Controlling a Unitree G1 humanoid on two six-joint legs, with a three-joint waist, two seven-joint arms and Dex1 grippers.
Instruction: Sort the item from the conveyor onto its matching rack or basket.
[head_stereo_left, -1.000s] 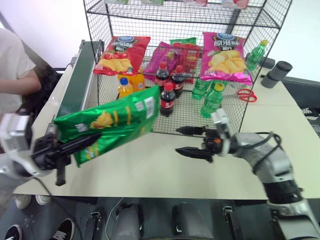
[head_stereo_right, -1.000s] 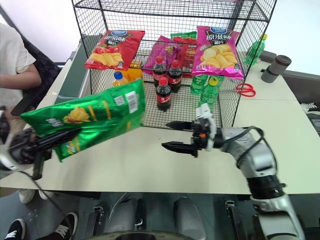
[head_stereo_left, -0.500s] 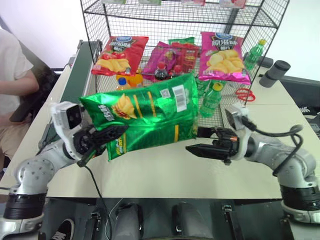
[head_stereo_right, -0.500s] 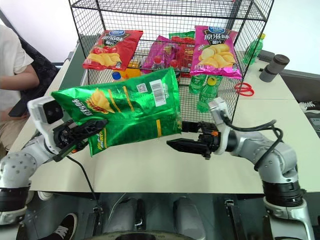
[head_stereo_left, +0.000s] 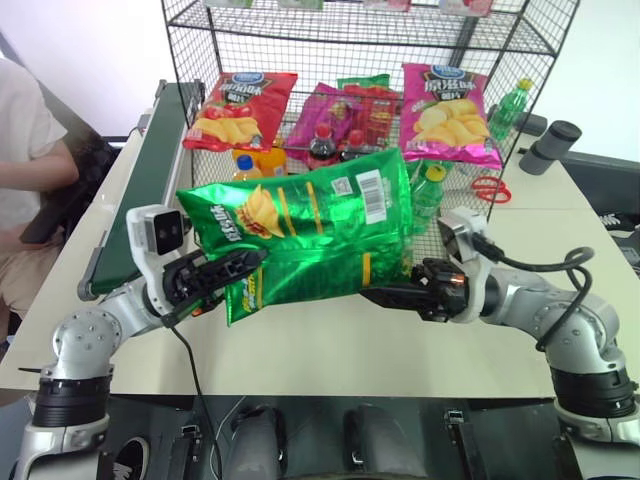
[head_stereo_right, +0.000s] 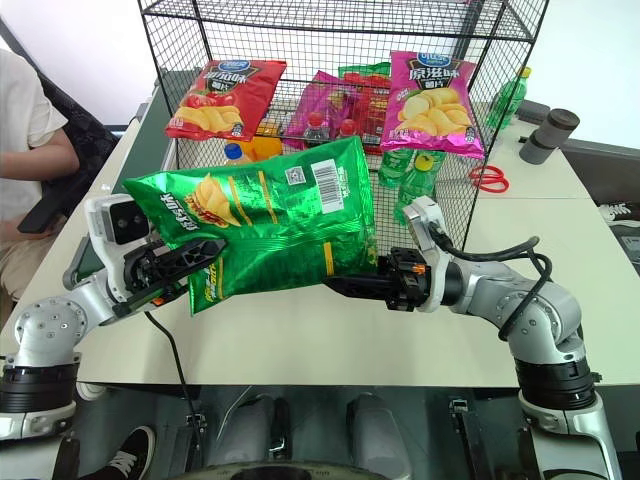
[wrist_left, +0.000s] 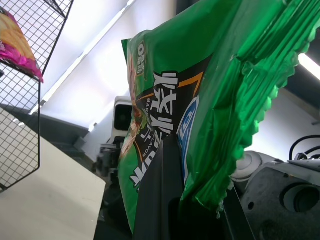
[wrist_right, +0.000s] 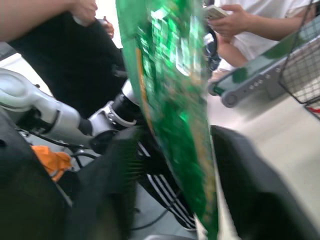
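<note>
Above the beige tabletop (head_stereo_left: 330, 350), in front of the black wire-mesh rack (head_stereo_left: 200, 150), the green crisp bag (head_stereo_left: 310, 235) hangs lengthwise between the two arms, its white barcode facing up and its pictured crisps toward the robot's left. The left gripper (head_stereo_left: 232, 268) is clamped tight on the bag's crimped left end, one black finger (wrist_left: 160, 200) lying flat against the printed face. The right gripper (head_stereo_right: 350, 284) meets the bag's lower right corner; in the right wrist view its two fingers (wrist_right: 235, 175) stand on either side of the bag's edge with a gap to each, so whether they grip cannot be told. Behind the bag, inside the rack, hang a red crisp bag (head_stereo_left: 238, 108) and a magenta crisp bag (head_stereo_left: 448, 112), with cola bottles (head_stereo_left: 322, 146) and green bottles (head_stereo_left: 428, 190) partly hidden by the held bag. The dark green conveyor (head_stereo_left: 140, 190) runs along the rack's left side, beside a seated person (head_stereo_left: 30, 180). Red scissors (head_stereo_left: 488, 188) lie right of the rack.
</note>
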